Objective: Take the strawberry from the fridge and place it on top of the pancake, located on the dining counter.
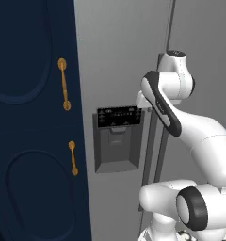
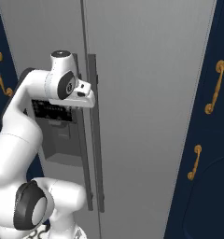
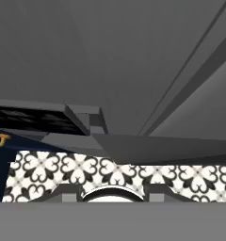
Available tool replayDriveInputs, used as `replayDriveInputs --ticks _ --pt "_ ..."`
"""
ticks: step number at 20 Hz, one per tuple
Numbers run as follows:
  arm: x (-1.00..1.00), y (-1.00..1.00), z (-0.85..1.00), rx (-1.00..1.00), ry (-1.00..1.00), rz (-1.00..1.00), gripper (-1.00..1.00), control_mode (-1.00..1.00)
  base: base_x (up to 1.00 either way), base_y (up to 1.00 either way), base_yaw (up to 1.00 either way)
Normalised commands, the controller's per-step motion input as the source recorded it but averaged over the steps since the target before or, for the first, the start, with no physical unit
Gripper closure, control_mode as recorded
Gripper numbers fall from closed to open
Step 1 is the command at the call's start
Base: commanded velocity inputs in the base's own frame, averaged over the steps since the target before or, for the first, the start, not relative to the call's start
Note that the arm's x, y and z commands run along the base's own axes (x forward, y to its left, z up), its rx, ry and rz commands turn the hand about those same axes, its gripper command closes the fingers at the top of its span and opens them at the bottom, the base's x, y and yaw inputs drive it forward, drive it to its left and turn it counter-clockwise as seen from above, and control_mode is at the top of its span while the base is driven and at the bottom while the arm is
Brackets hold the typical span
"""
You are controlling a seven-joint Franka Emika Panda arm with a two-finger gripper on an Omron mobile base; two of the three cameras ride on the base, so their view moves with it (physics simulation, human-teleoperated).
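Observation:
The fridge (image 2: 146, 93) stands right in front of me, light grey, with both doors shut. Its dark dispenser panel (image 1: 117, 139) sits on the left door, and two long dark handles (image 2: 96, 140) run down the middle seam. My gripper (image 2: 87, 100) is in front of the left door's handle, just above the dispenser. Its fingers are open, with nothing between them. The strawberry is hidden behind the shut doors. The pancake and the dining counter are out of view.
Navy cabinets with brass handles flank the fridge, on the left (image 1: 35, 117) and on the right (image 2: 212, 116). My own white arm (image 1: 190, 127) crosses the seam area. Patterned black-and-white floor tiles (image 3: 119, 172) lie below.

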Motion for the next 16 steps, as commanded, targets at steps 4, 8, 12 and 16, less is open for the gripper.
replayDriveInputs --ticks 4,8,12,16 --pt "0.0 0.0 0.0 0.0 0.0 0.0 -1.0 1.0 0.0 0.0 0.0" --pt "0.0 0.0 0.0 0.0 0.0 0.0 -1.0 1.0 -0.11 -0.26 -0.03" --pt "0.0 0.0 0.0 0.0 0.0 0.0 -1.0 1.0 -0.24 -0.29 -0.16" --pt "0.0 0.0 0.0 0.0 0.0 0.0 -1.0 1.0 -0.06 -0.21 -0.04"
